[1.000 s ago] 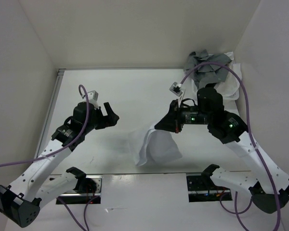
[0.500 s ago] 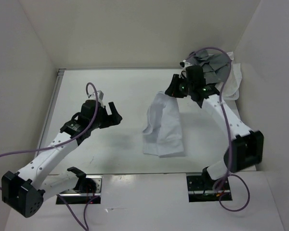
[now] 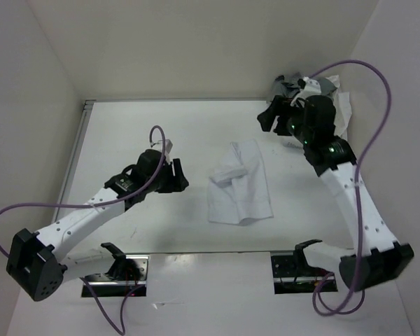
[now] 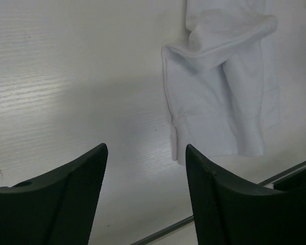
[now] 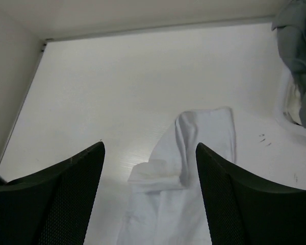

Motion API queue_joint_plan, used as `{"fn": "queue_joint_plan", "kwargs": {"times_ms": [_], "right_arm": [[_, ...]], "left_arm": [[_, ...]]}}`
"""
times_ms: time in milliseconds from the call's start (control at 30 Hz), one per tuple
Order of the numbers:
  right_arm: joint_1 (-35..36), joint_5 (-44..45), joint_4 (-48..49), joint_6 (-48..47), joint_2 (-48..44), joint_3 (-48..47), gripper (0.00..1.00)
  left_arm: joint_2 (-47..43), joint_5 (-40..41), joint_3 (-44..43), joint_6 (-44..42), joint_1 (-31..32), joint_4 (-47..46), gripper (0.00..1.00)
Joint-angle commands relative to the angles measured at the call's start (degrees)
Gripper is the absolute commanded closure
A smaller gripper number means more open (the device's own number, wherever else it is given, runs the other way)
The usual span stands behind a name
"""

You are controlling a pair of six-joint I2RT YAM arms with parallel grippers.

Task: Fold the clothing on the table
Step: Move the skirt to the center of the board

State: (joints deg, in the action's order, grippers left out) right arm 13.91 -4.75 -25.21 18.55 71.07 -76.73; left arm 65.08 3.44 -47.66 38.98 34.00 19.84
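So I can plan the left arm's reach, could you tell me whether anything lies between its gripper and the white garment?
Nothing visible does: only bare table lies between the open left gripper and the clothing.

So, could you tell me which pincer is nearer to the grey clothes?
Right. The right pincer is just left of the grey clothes at the far right corner; the left pincer is far off, on the other side of the white garment.
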Motion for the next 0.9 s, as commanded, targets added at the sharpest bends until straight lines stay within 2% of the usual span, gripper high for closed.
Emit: {"fn": "queue_joint_plan", "kwargs": {"times_ms": [0,67,100,167,333,533,633,733,867], "right_arm": [[0.06,3.6,-2.91,-0.53,-6.89,5.79,0.23],[0.06,4.22,-4.84,0.26,-12.25,10.34,0.13],[0.06,4.23,-6.06,0.26,-14.1,11.85,0.07],[0.06,4.84,-7.3,0.26,-18.66,15.27,0.0],[0.06,4.23,-9.68,2.89,-25.71,20.47,0.0],[2.26,6.95,-12.4,5.79,-28.44,19.25,0.0],[2.26,6.95,-13.2,6.59,-25.55,18.72,0.0],[2.26,7.57,-14.25,7.12,-21.42,18.19,0.0],[2.26,7.48,-14.87,6.6,-13.34,17.14,0.0]], "left_arm": [[-4.16,2.01,0.45,-0.13,0.54,-0.32,0.28],[-7.06,2.53,1.08,-0.13,0.54,-0.94,0.19],[-7.59,2.53,1.77,-0.13,0.54,-1.55,0.01],[-8.21,2.53,1.78,-0.13,0.54,-1.55,0.01],[-8.82,1.13,1.78,-0.13,0.54,-2.34,0.01],[-11.11,-4.04,3.79,0.39,0.54,-3.83,0.01],[-10.33,-9.59,5.82,1.79,0.54,-5.07,0.01],[-7.78,-9.59,8.54,3.03,2.82,-5.6,0.01],[-4.44,-10.21,11.36,4.52,6.25,-11.2,0.01]]}}
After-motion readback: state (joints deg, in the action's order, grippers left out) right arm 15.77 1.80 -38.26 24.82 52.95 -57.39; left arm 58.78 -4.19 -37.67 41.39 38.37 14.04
